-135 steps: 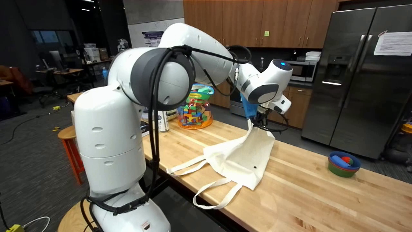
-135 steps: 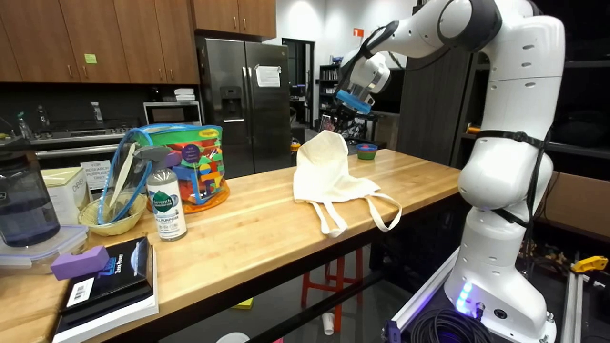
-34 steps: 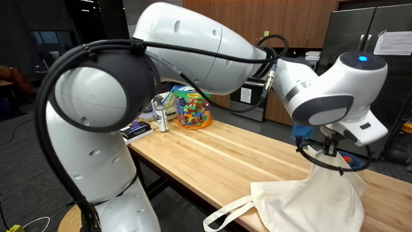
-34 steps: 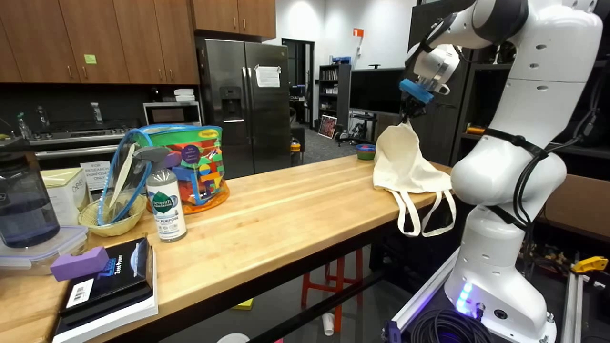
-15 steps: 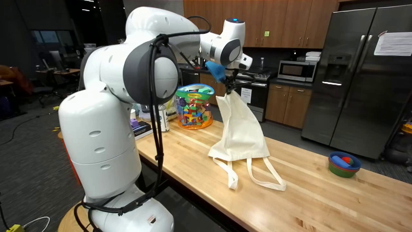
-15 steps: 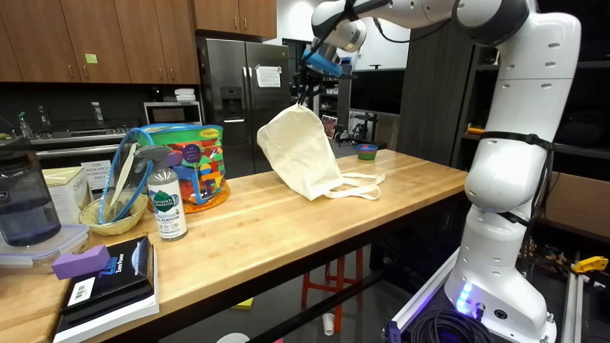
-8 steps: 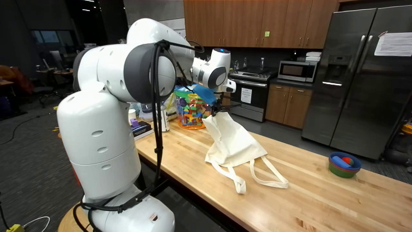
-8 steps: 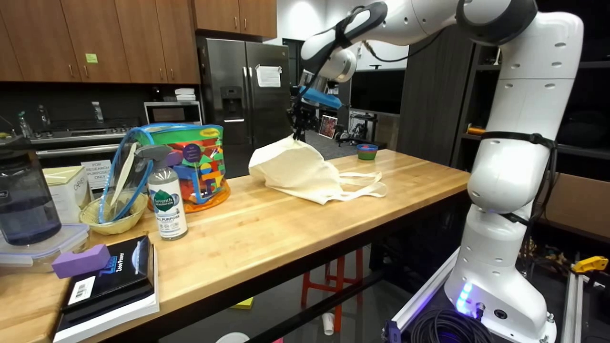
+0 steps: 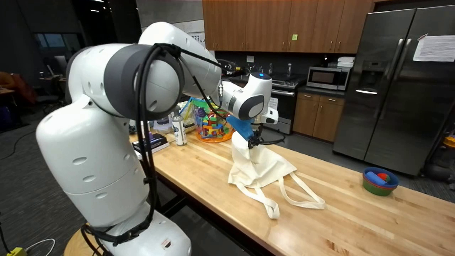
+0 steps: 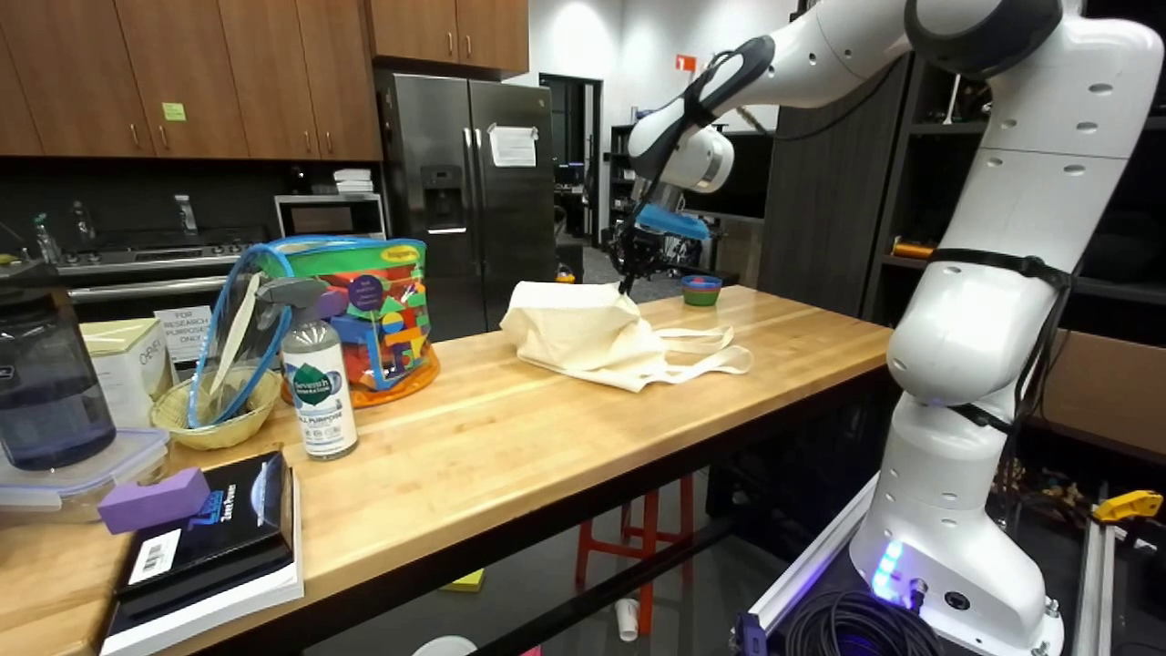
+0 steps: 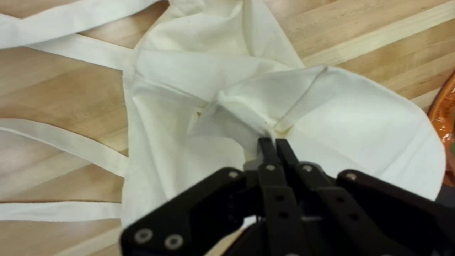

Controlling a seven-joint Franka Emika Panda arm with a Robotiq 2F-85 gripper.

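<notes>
A cream cloth tote bag [image 9: 265, 172] lies partly crumpled on the wooden table, seen in both exterior views. Its straps [image 9: 302, 204] trail over the tabletop, away from the gripped end. My gripper [image 11: 273, 140] is shut, with a fold of cloth pinched between its black fingertips. In an exterior view the gripper [image 10: 626, 290] stands low at the top of the bag [image 10: 583, 337], tilted. The cloth is drawn up to the fingers, and a rounded part of the bag [image 11: 391, 131] spreads to the right in the wrist view. The bag's inside is hidden.
A clear bag of coloured blocks [image 10: 383, 319] stands near the tote, with a spray bottle [image 10: 317, 392] beside it. Books [image 10: 219, 538] with a purple block [image 10: 155, 501] lie at the near end. Nested bowls [image 9: 380, 181] sit toward the other end.
Over the last second my gripper has come down with the cloth, and the raised bag has sagged and folded onto the table. In the last half second it has also shifted sideways, dragging the bag slightly.
</notes>
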